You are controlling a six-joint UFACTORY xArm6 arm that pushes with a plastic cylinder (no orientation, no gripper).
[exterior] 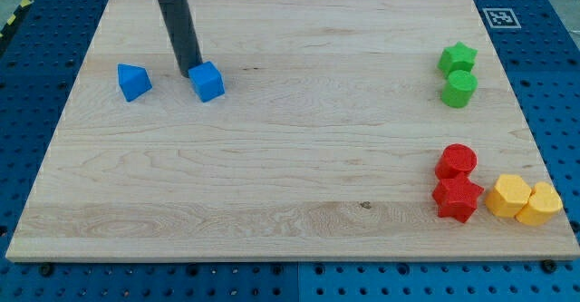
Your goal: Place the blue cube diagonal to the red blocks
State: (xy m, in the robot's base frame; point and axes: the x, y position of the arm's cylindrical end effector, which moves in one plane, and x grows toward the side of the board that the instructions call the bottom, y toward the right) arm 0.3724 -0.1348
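Observation:
The blue cube (pixel 207 82) lies on the wooden board (pixel 290 157) at the upper left. My tip (pixel 189 72) stands right at the cube's upper left side, touching or nearly touching it. A second blue block (pixel 134 82), wedge-like, lies to the left of the tip. The red blocks are at the lower right: a red cylinder (pixel 456 161) with a red star (pixel 458 198) just below it, touching. The blue cube is far from them across the board.
A green star (pixel 458 58) and a green cylinder (pixel 459 89) sit at the upper right. Two yellow blocks (pixel 508 195) (pixel 542 203) lie right of the red star near the board's right edge. A marker tag (pixel 499 16) is at the top right corner.

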